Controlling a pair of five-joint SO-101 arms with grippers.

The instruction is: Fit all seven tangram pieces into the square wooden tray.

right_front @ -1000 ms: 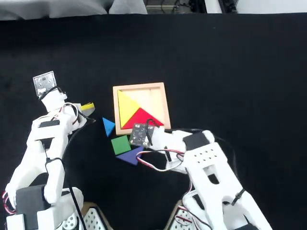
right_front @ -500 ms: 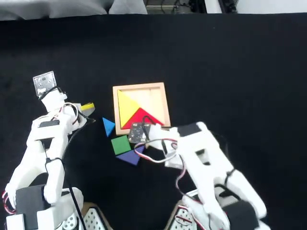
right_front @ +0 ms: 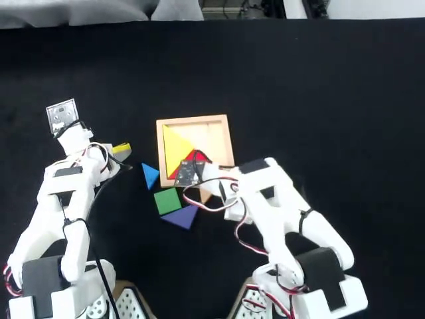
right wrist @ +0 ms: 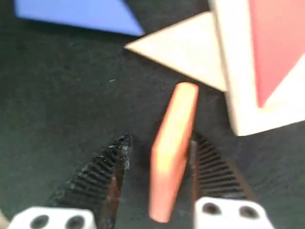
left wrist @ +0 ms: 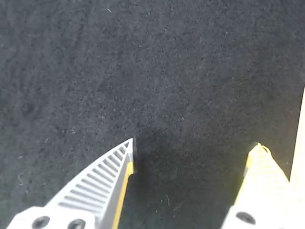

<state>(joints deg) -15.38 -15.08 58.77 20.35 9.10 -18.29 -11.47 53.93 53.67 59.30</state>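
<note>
Standing on edge between the parted jaws of your right gripper (right wrist: 159, 140), the orange piece (right wrist: 171, 157) rests against one jaw, long axis pointing toward the pale triangle.

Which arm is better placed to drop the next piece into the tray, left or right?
Right. The right tool straddles an orange piece standing on edge beside a corner of the wooden tray. The left tool hangs open over black cloth with nothing in it.

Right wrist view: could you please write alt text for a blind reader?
An orange piece stands on edge inside the open right gripper, beside the wooden tray corner, a pale triangle and a blue piece.
</note>
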